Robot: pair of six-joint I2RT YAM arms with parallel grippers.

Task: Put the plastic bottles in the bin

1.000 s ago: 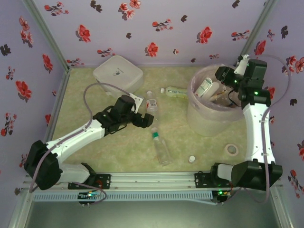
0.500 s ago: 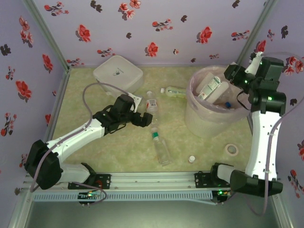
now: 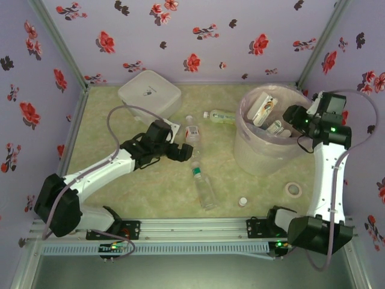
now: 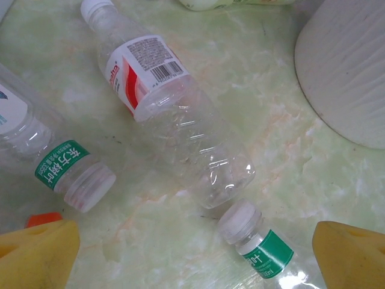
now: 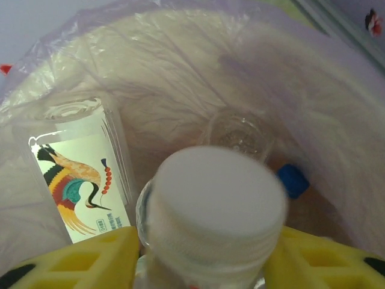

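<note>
DONE: several plastic bottles [image 3: 264,108] in bin [image 3: 258,158], upper right | TO DO: about four on bench [image 3: 150,192], centre | left jaws wide, empty | right jaws flank white-capped bottle [image 5: 216,205], grip unclear

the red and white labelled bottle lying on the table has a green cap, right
No: the red and white labelled bottle lying on the table has a white cap, not green, as the left wrist view shows.
</note>
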